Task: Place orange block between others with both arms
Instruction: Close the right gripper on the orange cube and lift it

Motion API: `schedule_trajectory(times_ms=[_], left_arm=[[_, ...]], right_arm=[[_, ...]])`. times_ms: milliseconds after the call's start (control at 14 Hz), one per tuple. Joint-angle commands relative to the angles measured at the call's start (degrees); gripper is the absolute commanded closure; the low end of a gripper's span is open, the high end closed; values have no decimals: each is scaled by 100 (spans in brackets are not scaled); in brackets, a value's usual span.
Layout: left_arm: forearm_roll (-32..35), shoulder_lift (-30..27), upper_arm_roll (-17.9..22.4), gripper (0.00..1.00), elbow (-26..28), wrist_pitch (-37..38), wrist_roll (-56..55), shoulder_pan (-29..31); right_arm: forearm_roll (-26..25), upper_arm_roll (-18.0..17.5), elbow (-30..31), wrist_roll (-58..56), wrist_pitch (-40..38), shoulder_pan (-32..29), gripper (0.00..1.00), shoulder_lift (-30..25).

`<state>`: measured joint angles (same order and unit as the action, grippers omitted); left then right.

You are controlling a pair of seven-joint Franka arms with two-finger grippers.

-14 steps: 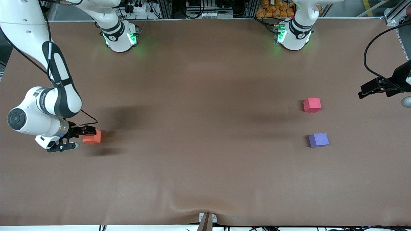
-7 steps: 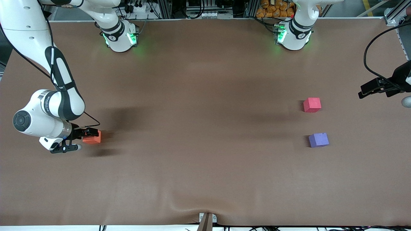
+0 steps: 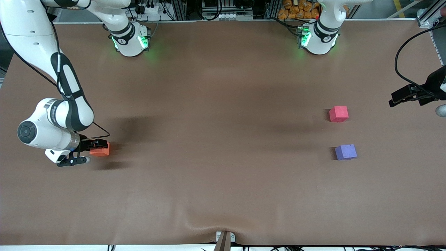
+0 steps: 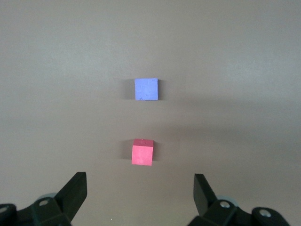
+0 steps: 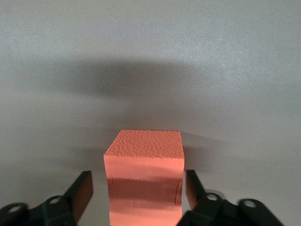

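Mostly filled by a brown cloth-covered surface [image 3: 223,104], creased at the middle of the bottom edge around a small metal bracket [image 3: 224,240]. Backed along the top edge by racks, cables and a heap of orange items [image 3: 296,10].

Next in size, the right arm [image 3: 66,87]: rises from its green-lit base at the top and bends down toward mid-height at its own end of the surface. Left arm's base [image 3: 318,38] at the top, with a black cable [image 3: 404,52] looping at the frame's edge.

Right claw [image 5: 136,190] low on the surface, spread around the orange block [image 3: 100,149], fingers [image 5: 84,190] flanking both sides, a thin gap showing. Left claw [image 4: 140,193] waits above the left arm's end, spread wide and empty.

Pinkish-red cube [image 3: 338,114] at mid-height toward that end, blue-purple cube [image 3: 345,152] lower in the frame, apart from it.
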<state>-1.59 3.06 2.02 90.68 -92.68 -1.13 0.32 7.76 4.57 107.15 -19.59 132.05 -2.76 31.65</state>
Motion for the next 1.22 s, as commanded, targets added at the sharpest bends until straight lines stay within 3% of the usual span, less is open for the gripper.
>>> schedule_trajectory(times_ms=[0, 72, 358, 645, 1147], left_arm=[[-25, 36, -17, 0, -94, 110, 87, 30], [-25, 36, -17, 0, -94, 110, 87, 30], [-25, 45, -17, 0, -85, 110, 78, 39], [-34, 72, -26, 0, -103, 110, 78, 21], [-69, 72, -26, 0, -103, 110, 78, 30]], right_arm=[[-99, -18, 61, -186, 172, -31, 93, 8], [-108, -18, 61, -212, 164, -31, 100, 8], [-91, -35, -114, -204, -326, -40, 100, -97], [-73, -44, -1343, -168, -1697, 205, 100, -159], [163, -62, -1732, 350, -1682, 1171, 100, -62]])
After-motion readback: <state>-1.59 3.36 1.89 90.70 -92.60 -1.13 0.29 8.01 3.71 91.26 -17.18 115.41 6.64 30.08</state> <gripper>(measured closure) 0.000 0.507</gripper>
